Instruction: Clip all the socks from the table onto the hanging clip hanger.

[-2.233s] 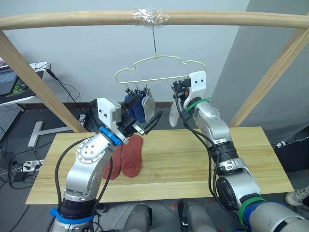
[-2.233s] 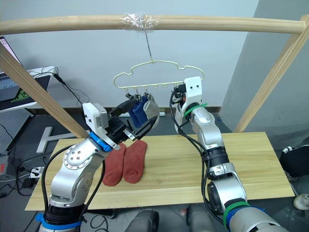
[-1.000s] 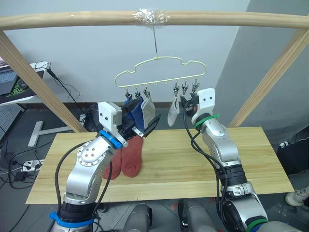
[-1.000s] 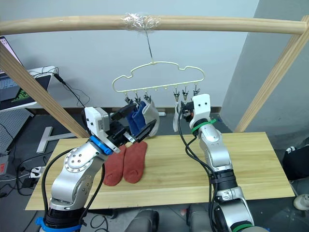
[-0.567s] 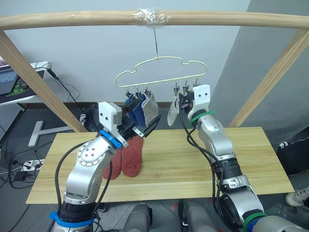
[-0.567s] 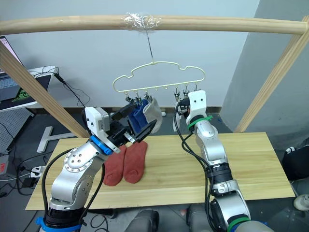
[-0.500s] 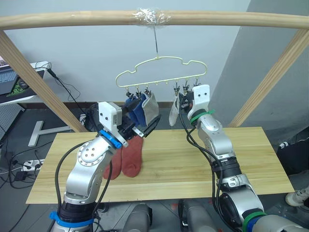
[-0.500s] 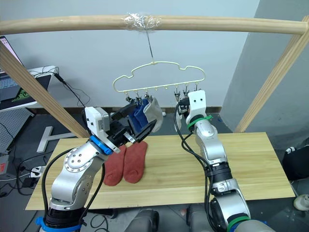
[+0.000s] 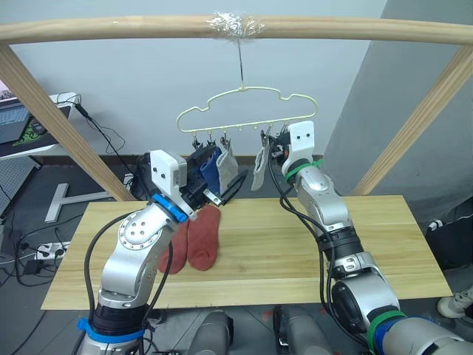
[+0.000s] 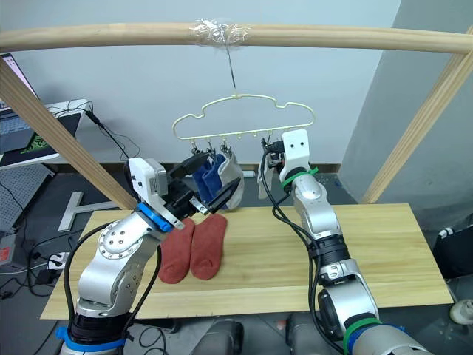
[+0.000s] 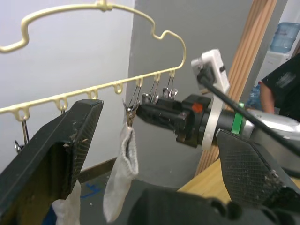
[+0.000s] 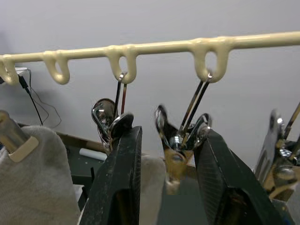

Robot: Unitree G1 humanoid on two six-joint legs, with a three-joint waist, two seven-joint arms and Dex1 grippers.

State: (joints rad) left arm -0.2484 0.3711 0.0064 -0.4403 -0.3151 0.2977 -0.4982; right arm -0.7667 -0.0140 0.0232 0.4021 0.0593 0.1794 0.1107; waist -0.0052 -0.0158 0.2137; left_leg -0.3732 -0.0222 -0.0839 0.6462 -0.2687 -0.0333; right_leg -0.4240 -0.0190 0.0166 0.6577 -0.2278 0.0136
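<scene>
Head views: my right gripper (image 9: 272, 145) is raised to the clip hanger (image 9: 247, 103), beside a light grey sock (image 9: 258, 167) hanging from a clip. My left gripper (image 9: 214, 188) sits beside the clipped blue socks (image 9: 208, 166). Two rust-red socks (image 9: 192, 240) lie on the table (image 9: 295, 251).

Left wrist view: my left fingers (image 11: 56, 140) are spread wide, empty.

Right wrist view: my right fingers (image 12: 123, 178) stand apart around a metal clip (image 12: 180, 138), not pressing it.

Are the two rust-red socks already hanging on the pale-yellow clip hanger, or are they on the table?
On the table. The two rust-red socks lie flat, side by side, on the light wooden table, below the pale-yellow clip hanger.
</scene>
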